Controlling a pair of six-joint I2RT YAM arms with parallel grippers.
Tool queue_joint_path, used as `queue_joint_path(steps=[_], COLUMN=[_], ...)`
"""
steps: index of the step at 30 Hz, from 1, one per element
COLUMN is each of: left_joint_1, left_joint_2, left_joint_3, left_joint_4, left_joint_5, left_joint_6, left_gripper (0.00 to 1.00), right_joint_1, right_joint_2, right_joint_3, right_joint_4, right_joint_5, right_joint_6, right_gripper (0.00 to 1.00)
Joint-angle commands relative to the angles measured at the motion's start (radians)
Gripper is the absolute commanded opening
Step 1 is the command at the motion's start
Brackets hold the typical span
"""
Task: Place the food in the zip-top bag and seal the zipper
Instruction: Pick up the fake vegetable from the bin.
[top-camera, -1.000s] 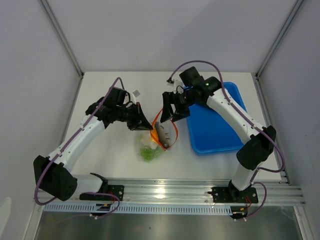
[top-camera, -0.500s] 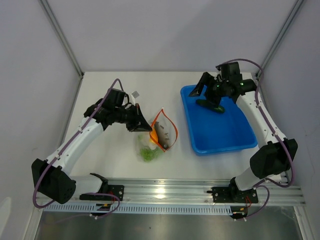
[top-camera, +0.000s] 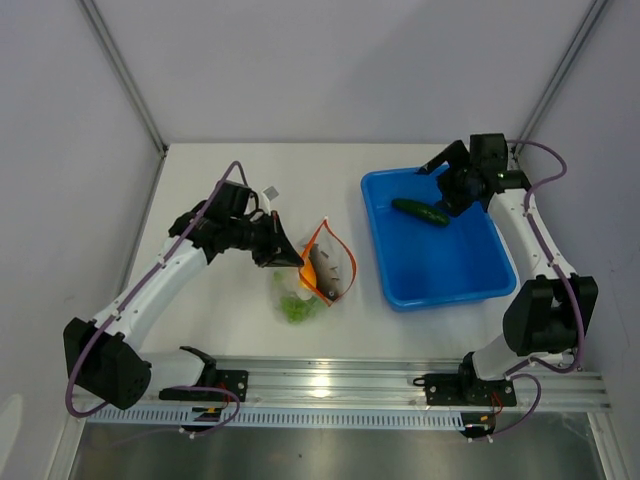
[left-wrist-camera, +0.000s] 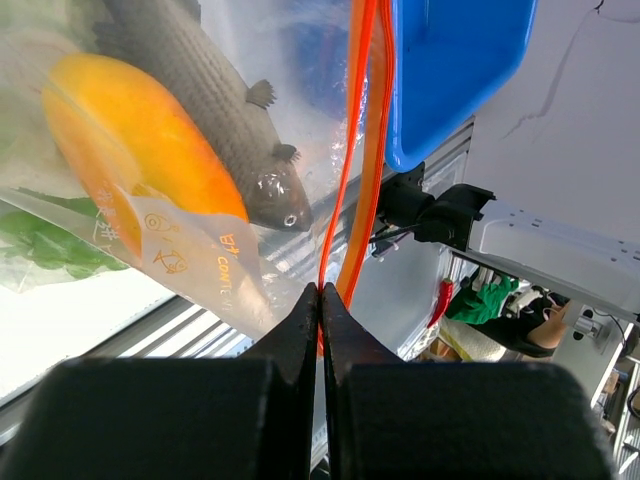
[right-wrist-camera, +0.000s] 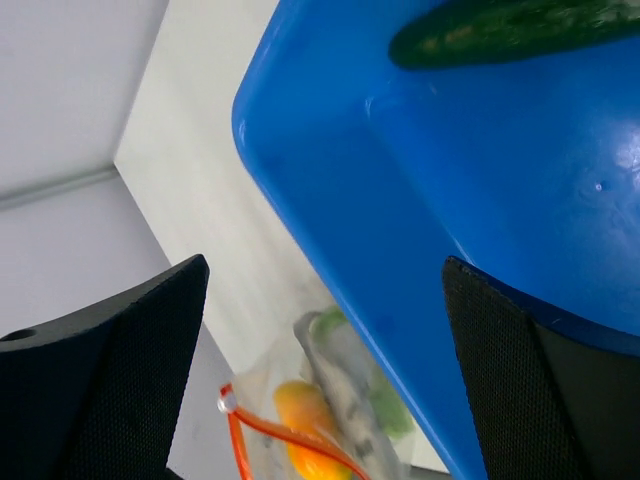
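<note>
Zip-top bag (top-camera: 318, 278) lies on the white table (top-camera: 220, 320) near its middle, with the blue tray (top-camera: 450, 270) just beside it at 3 o'clock. Its mouth points toward 3 o'clock and gapes, the orange-red zipper (left-wrist-camera: 372, 100) bowed into an open loop. Through the clear plastic show a grey fish (left-wrist-camera: 200, 120), a yellow-orange piece (left-wrist-camera: 130, 150) against it, and green pieces (left-wrist-camera: 40, 240) at the bag's 6 o'clock end.

The left gripper (top-camera: 289, 257) comes in from the bag's 10 o'clock. Its fingers are pressed together, pinching the zipper at the mouth's edge; the wrist view shows the strip running straight into the closed tips.

The right gripper (top-camera: 443, 184) hangs over the 12 o'clock end of the tray, well apart from the bag. Its fingers (right-wrist-camera: 110, 360) are spread wide with nothing between them. A green cucumber-shaped piece (top-camera: 420, 211) lies in the tray just beside it, at the gripper's 7 o'clock, untouched.
</note>
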Motion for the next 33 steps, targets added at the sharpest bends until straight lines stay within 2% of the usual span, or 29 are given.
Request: queue_joint_path(steps=[1,4,7,11,12,18,33], left_joint_1=[0.007,0.009,0.009,0.009,0.009,0.009,0.009], left_joint_2=[-0.022,-0.014,-0.001,0.012,0.012,0.021,0.059], left_joint_3=[-0.015,-0.021,-0.012,-0.018,-0.024,-0.051,0.002], left_joint_4=[0.031,0.037,0.042,0.056,0.062,0.083,0.037], left_joint_5=[0.033,0.041,0.047,0.059,0.059,0.062,0.061], left_joint_6=[0.015,0.018,0.023,0.023,0.023,0.023,0.055], left_gripper=[0.01,0.00,0.01,0.00,0.01,0.00,0.01], right_joint_1=[-0.041,-0.061,-0.063,-0.060,-0.057,-0.043,-0.009], right_joint_2=[-0.017,-0.009,-0.006,0.040,0.070,0.163,0.328], right_joint_3=[-0.100,-0.160,-0.194,-0.192,-0.182,-0.161,-0.074], right_joint_4=[0.139,0.168,0.182,0.132,0.119,0.142,0.211], right_joint_5=[0.023,0.036,0.125,0.259,0.279,0.322,0.429], right_joint_6=[0.129,0.194,0.269,0.350,0.360,0.464,0.527], right_gripper=[0.99,0.99,0.99,0.93,0.88,0.82,0.84])
